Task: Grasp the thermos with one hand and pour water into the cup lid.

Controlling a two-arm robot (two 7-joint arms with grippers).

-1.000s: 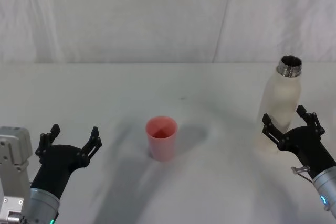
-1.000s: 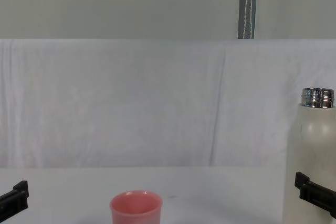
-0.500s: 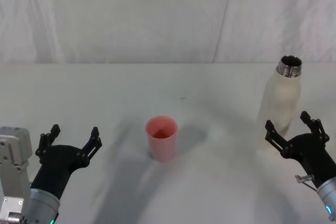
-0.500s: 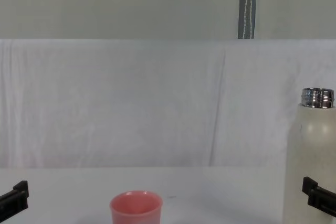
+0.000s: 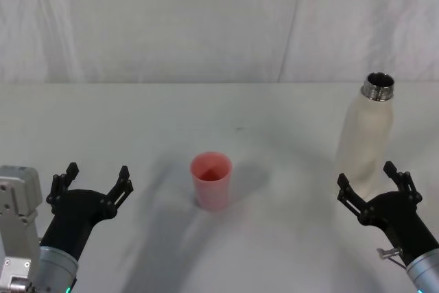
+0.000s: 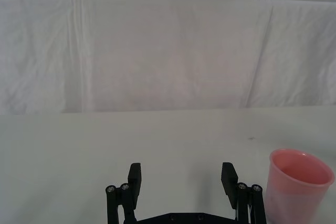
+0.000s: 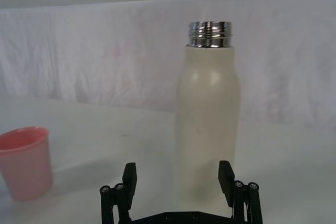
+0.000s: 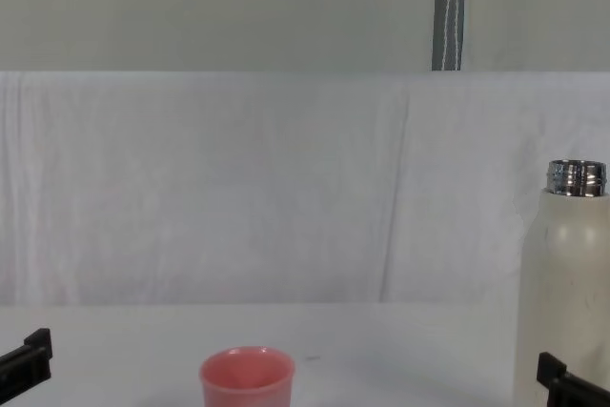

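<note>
Right gripper spread wide and holding nothing – backed off from the thermos toward the tabletop's near edge since a second ago, so the grasp looks further off. Thermos upright at the right edge, pink cup lid mid-table; left gripper idle and splayed near the left corner

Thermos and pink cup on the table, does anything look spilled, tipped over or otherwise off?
Nothing stands out. The thermos stands upright with its steel neck uncapped, and the pink cup sits upright apart from it, with no spill visible on the table. The right gripper is open just short of the thermos; the left gripper is open near the table's front edge.
</note>
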